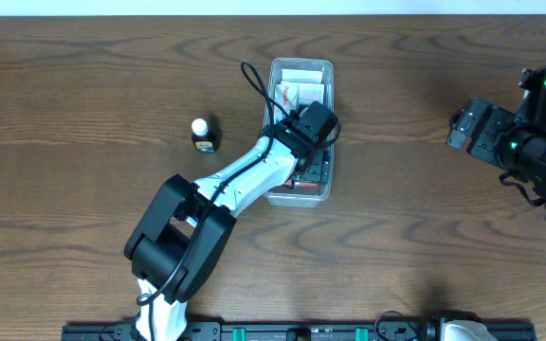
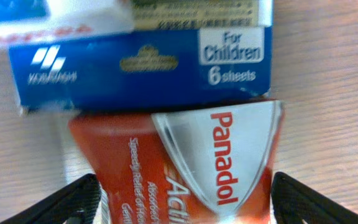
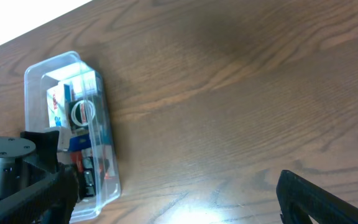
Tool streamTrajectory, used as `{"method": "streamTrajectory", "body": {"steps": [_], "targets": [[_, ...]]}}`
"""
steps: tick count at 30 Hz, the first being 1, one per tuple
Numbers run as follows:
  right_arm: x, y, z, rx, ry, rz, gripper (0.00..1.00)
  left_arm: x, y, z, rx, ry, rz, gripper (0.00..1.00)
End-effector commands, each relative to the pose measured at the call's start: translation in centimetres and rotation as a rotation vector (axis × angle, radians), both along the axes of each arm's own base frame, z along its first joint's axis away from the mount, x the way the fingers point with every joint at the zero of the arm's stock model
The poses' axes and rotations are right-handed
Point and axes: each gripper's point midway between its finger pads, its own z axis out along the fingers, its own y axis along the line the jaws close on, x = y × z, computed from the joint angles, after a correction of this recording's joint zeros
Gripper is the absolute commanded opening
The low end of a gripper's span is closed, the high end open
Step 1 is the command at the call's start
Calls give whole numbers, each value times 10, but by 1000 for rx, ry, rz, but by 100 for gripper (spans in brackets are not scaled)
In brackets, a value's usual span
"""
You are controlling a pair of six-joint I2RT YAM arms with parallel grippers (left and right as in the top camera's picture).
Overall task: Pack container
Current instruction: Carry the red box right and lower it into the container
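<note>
The clear plastic container (image 1: 301, 64) stands at the middle back of the table and also shows in the right wrist view (image 3: 67, 62). My left gripper (image 1: 309, 142) reaches down into it. In the left wrist view, my left gripper (image 2: 185, 211) has its two fingers open on either side of a red Panadol box (image 2: 185, 162), which lies right next to a blue box marked "For Children" (image 2: 135, 68). My right gripper (image 1: 463, 128) is open and empty above bare table at the right, and it shows the same in the right wrist view (image 3: 179, 199).
A small bottle with a white cap (image 1: 203, 135) stands on the table left of the container. White and red boxes (image 1: 301, 93) fill the far end of the container. The left arm's cable loops above the container's left rim.
</note>
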Motion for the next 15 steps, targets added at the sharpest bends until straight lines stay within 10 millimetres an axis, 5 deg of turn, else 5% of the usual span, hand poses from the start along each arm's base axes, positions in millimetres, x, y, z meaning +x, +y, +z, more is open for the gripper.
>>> {"method": "streamTrajectory", "body": {"steps": [1,8,15], "targets": [[-1,-5,3,-18,-10,-7,99,-1,0,0,1,5,-12,96],[-1,-5,3,-18,-10,-7,99,-1,0,46,-51,-60,-12,98],[-1,-5,3,-18,-10,-7,99,-6,5,129,-140,-215,-66,98]]}}
